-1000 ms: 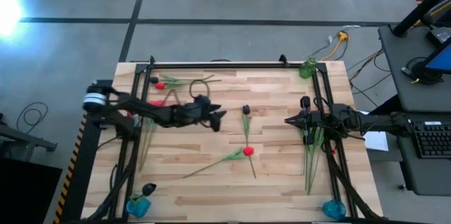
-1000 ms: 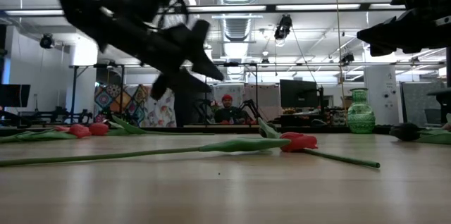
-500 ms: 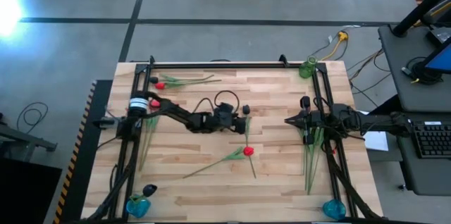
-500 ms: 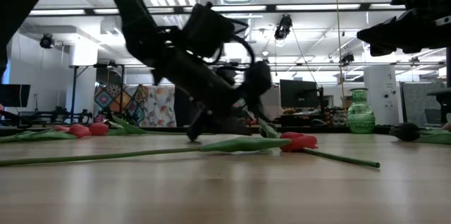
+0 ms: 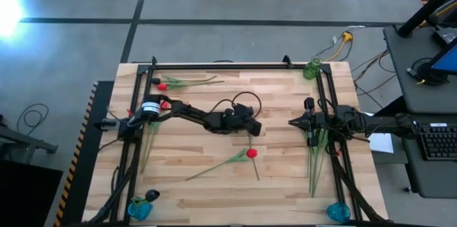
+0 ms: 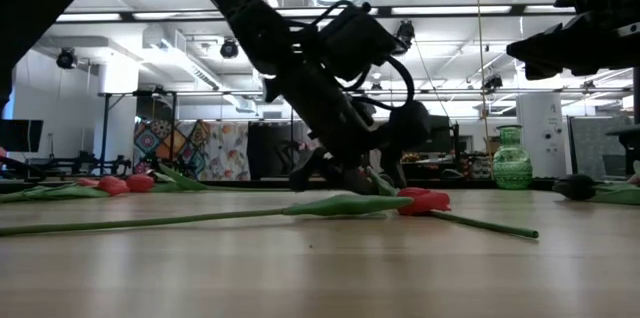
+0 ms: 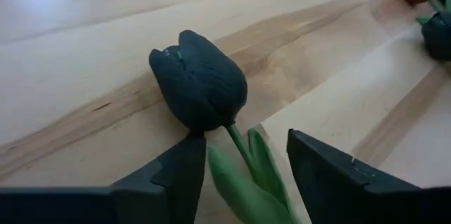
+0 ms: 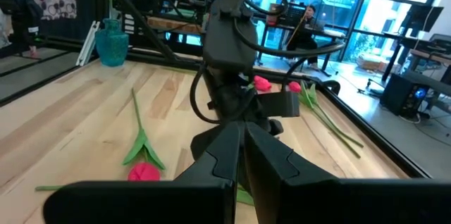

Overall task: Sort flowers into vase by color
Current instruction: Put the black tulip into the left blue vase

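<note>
i have the left hand [image 7: 243, 171] low on the tabletop [image 5: 285, 177], its jaws apart and straddling the stem just below the near-black flower [image 7: 199, 82], ready to pinch (not yet gripped). the right hand [image 5: 293, 122] waits clenched at the right side. the stem's far end is hidden.

Near-black flower [image 7: 201, 79], green stem [image 7: 239, 146]

In the high view the left hand [image 5: 251, 128] covers the dark flower [image 7: 199, 82], whose stem runs off the wrist picture's edge.
</note>
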You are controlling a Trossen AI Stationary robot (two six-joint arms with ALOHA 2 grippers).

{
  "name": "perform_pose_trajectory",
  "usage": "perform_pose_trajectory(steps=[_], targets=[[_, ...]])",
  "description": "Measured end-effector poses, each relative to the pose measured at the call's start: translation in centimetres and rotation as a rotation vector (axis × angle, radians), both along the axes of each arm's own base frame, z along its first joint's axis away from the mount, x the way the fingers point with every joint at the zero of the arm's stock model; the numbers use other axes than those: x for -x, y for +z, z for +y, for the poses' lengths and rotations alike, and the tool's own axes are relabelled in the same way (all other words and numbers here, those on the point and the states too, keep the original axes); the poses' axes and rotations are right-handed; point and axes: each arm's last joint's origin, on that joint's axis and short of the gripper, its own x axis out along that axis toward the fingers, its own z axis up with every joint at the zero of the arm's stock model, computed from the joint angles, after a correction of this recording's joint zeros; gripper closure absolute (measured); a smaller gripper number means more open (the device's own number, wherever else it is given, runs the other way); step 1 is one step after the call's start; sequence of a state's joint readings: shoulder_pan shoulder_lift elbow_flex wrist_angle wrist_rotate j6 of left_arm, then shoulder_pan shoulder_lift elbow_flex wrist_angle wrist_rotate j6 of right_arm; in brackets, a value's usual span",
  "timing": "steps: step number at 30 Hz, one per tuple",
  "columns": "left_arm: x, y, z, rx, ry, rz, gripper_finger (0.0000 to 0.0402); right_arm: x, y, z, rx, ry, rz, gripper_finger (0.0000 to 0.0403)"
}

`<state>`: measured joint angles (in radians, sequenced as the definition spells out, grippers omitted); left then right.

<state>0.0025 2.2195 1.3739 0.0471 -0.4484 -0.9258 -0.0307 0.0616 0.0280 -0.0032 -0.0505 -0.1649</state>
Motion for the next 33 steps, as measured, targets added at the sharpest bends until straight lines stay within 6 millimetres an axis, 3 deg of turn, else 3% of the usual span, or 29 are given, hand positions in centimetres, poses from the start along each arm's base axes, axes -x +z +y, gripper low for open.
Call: perform_pose_trajectory(steps=[4,10,13,18,23,27,33], targets=[[0.0,0.1,0.0,-0.015,-0.022,0.045,0.0268,0.0,0.0,0.0,0.001,0.000,0.000,0.0385],[0.4,0.0,-0.1,-0.038,-0.021,0.068,0.0384,0.0,0.0,0.0,0.000,0.000,0.000,0.0385],[0.6,1.2,-0.8,-0.059,-0.081,0.067,0.0389,0.0,0.0,0.0,0.001,0.000,0.000,0.0385],[1.6,7.0,-0.9,-0.196,-0.103,-0.004,0.0399,0.0,0.0,0.0,0.002,0.000,0.000,0.0385],[4.6,12.7,-0.4,-0.323,-0.060,-0.089,0.0401,0.0,0.0,0.0,0.001,0.001,0.000,0.0385],[8.3,17.9,-1.5,-0.445,-0.086,-0.280,0.0401,0.0,0.0,0.0,0.002,0.000,0.000,0.0385],[15.7,22.7,-4.6,-0.678,-0.315,-0.530,0.0401,0.0,0.0,0.0,0.001,0.000,0.000,0.0385]])
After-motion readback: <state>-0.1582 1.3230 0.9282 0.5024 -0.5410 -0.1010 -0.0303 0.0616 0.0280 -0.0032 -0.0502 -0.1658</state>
